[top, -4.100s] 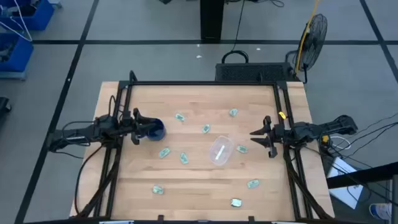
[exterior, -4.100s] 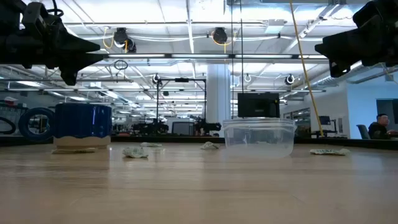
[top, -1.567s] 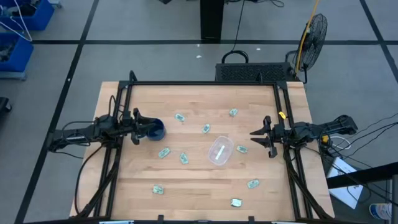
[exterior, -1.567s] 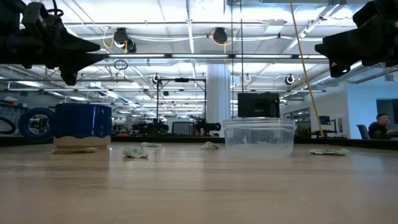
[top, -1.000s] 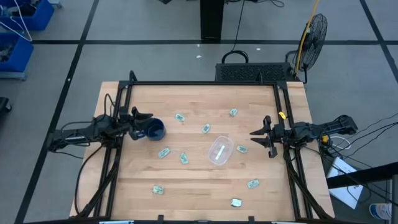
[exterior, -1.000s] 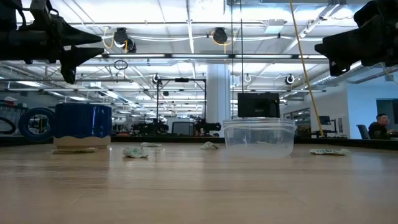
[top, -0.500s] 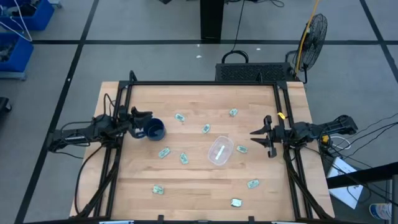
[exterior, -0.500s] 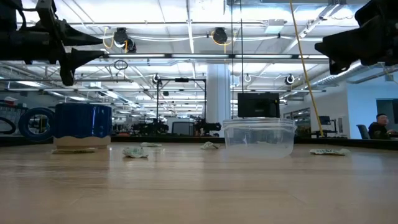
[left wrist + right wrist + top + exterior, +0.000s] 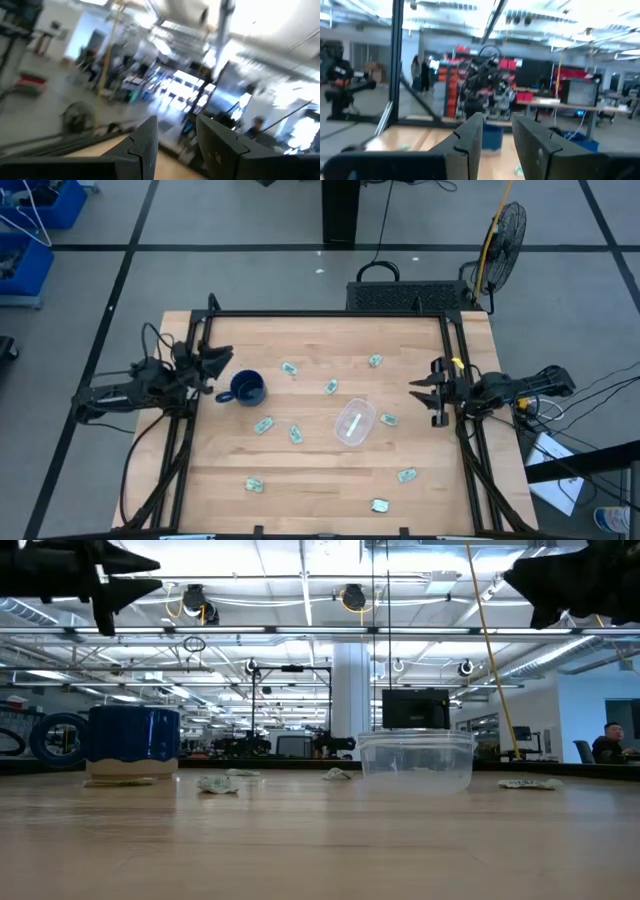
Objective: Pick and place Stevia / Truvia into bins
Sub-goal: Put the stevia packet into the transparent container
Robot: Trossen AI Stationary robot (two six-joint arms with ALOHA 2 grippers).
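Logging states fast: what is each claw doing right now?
Left claw: open, holding nothing, beside the mug.
Right claw: open, holding nothing.

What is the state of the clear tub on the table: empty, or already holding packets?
Empty. In the low view the clear tub stands upright with nothing visible through its walls, and the high view shows the packets scattered on the table around it.

I see a wooden table (image 9: 320, 480) carrying a blue mug (image 9: 248, 388), a clear tub (image 9: 354, 422) near centre, and Stevia packets (image 9: 264, 425) scattered around them.
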